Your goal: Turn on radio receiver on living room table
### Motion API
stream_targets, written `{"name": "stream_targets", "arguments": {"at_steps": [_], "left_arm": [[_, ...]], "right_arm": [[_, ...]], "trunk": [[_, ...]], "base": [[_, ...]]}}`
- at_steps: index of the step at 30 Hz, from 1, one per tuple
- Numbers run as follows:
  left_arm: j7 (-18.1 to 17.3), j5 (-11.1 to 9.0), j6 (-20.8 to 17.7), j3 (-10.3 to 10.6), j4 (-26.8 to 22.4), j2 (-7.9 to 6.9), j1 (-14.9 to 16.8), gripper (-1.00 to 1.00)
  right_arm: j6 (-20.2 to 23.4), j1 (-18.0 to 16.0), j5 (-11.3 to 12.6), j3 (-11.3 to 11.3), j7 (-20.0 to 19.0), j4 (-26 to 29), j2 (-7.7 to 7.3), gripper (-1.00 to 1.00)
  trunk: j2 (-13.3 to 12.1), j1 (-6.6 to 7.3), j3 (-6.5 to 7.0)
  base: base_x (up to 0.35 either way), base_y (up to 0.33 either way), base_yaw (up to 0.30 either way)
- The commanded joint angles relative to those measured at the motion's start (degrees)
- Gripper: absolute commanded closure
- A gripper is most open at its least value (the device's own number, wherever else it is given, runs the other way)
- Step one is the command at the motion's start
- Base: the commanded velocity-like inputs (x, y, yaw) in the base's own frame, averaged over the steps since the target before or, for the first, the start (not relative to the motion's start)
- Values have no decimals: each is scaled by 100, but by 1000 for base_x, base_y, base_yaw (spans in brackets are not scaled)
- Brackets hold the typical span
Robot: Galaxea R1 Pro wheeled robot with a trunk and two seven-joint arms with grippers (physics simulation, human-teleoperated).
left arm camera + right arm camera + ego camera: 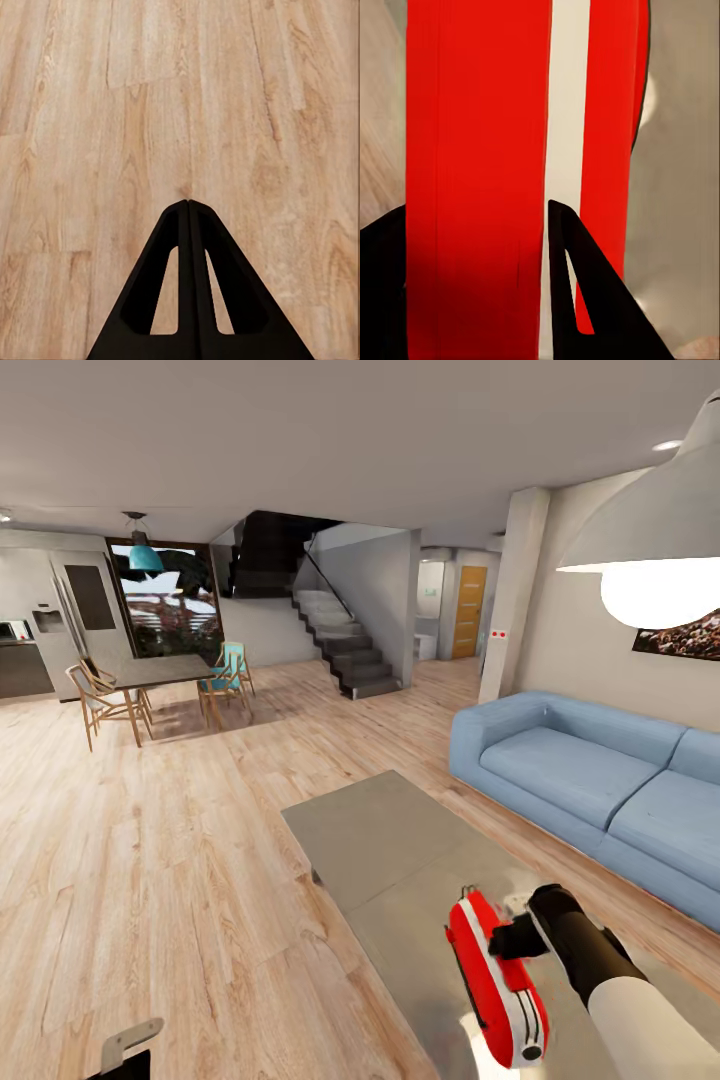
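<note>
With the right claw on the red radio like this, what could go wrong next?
The radio receiver seems tilted over the table, between the right claw fingers, so it might slip and drop. Its dial is not visible, so the switch may be hard to reach. The left claw, shut over the floor, gives no support.

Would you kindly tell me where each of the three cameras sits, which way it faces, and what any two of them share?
Head view: on the robot's head, looking forward and down over the low grey stone-like coffee table, the blue sofa and the red retro box radio; the right gripper shows at the radio.
Left wrist view: near the left gripper, facing the light wood plank floor; its black fingers meet at the tips.
Right wrist view: near the right gripper, facing the radio; one finger lies over it.
Shared: head and right wrist views both show radio and table.
</note>
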State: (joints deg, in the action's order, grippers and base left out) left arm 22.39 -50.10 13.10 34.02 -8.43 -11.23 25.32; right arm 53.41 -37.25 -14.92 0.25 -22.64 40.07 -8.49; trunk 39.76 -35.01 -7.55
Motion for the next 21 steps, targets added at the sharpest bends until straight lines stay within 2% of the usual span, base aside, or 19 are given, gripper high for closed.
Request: {"name": "stream_targets", "arguments": {"at_steps": [1,6,13,21], "left_arm": [[0,0,0,-1,0,1,0,100],[-5,0,-10,3,-13,13,0,100],[-16,-14,-18,0,-32,15,0,100],[-252,-16,-10,-5,-35,28,0,100]], "right_arm": [[-15,-2,-1,3,-188,1,1,100],[-13,-2,100,3,-557,1,-3,100],[-5,-2,120,-4,-614,1,-10,100],[-6,-2,118,-3,-551,-9,-12,100]], "trunk": [[1,0,0],[1,0,0],[1,0,0],[321,-176,-143]], "base": [[0,0,0],[0,0,0],[0,0,0],[0,0,0]]}}
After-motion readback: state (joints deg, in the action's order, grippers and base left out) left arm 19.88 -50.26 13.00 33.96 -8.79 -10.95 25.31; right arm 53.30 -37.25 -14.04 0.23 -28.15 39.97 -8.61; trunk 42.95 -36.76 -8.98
